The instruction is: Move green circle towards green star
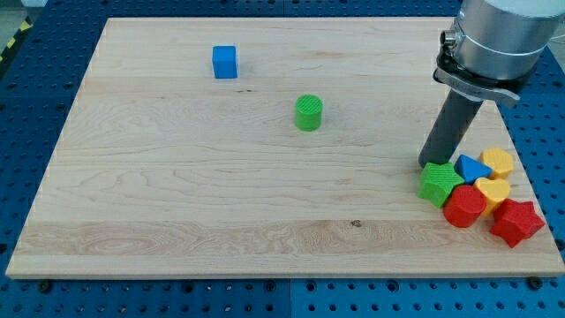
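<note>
The green circle [308,113] stands alone on the wooden board, a little above the middle. The green star [439,184] lies at the view's right, at the left edge of a cluster of blocks. My tip [425,164] rests on the board just above and to the left of the green star, touching or nearly touching it. The green circle is far to the left of my tip, with bare board between them.
Beside the green star lie a blue triangle [471,168], a yellow block [499,161], a yellow heart [493,190], a red block [464,207] and a red star [516,222]. A blue cube [225,62] sits at the upper left. The board's right edge [537,190] runs close to the cluster.
</note>
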Available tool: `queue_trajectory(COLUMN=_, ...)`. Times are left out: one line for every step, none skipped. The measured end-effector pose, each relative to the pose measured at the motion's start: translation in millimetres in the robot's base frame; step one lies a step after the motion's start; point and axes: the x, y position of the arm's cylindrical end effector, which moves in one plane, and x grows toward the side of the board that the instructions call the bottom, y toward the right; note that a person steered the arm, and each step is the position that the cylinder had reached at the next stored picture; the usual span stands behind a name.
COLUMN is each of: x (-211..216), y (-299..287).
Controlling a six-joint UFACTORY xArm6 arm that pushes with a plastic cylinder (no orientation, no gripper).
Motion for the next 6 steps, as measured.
queue_trajectory(x=-10, y=-66)
queue_trajectory(x=-19, y=-143)
queue_trajectory(x=-61, y=-172)
queue_trajectory(x=-77, y=-162)
queue_trajectory(x=-94, y=-170)
queue_trajectory(x=-118, y=-163)
